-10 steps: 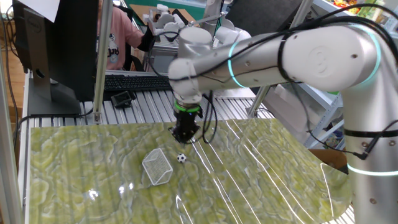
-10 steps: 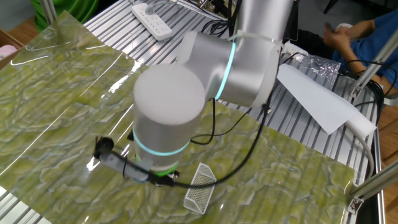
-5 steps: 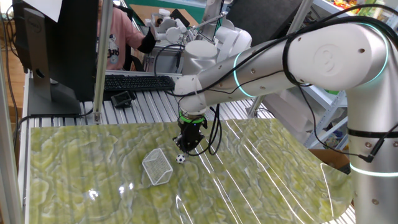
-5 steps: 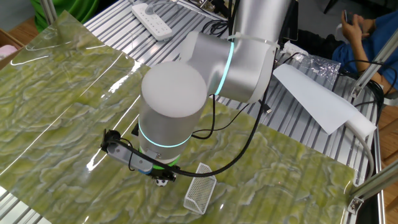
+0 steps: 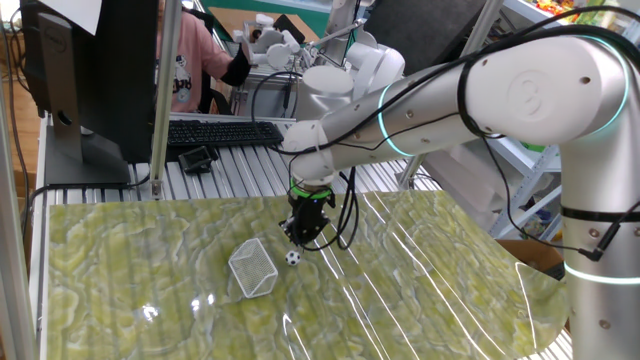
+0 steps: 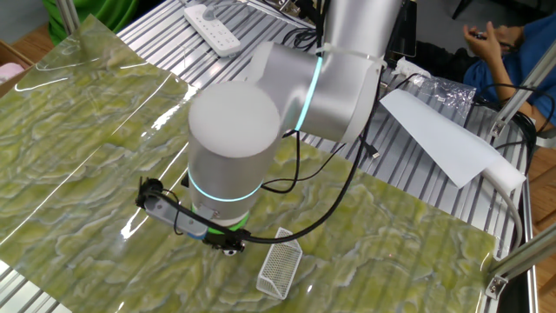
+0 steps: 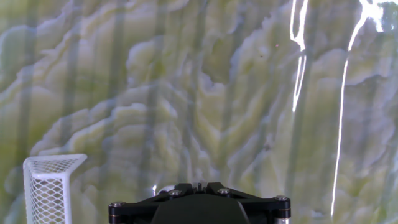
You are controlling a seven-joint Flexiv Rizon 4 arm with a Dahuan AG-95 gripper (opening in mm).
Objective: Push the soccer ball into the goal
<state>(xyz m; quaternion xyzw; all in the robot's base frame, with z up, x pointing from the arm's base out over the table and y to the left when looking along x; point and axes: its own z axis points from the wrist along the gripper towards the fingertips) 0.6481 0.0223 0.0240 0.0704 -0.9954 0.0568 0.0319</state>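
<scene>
Nearest, the white mesh goal (image 5: 253,268) lies on the green marbled counter (image 5: 120,260), with the soccer ball (image 5: 292,257) just beside it, off its right side in one fixed view. Right behind the ball, the gripper (image 5: 301,233) hangs low over the counter, its fingers pressed together. Farther back, a black keyboard (image 5: 222,132) sits on the slatted surface.

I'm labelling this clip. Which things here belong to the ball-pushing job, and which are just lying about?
Job:
soccer ball
goal
gripper

Lying about:
keyboard
monitor
power strip
white paper sheet
</scene>
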